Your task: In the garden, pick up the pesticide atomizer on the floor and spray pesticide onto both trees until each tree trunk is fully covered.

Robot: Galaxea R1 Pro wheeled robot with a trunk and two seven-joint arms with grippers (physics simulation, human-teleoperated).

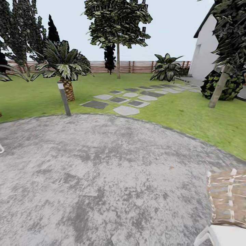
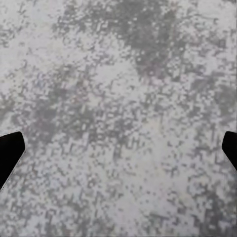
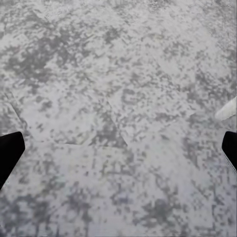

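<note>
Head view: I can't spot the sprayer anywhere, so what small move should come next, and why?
Probably turn the head or base to scan the ground. Both grippers, left and right, are open over bare grey paving, and a leaning tree trunk stands across the lawn.

There are no words, numbers or signs to read anywhere. The grey stone floor [image 1: 102,177], the short post [image 1: 64,99] by the lawn and the white house wall [image 1: 205,51] are all plain, with no labels or brand names on them.
</note>
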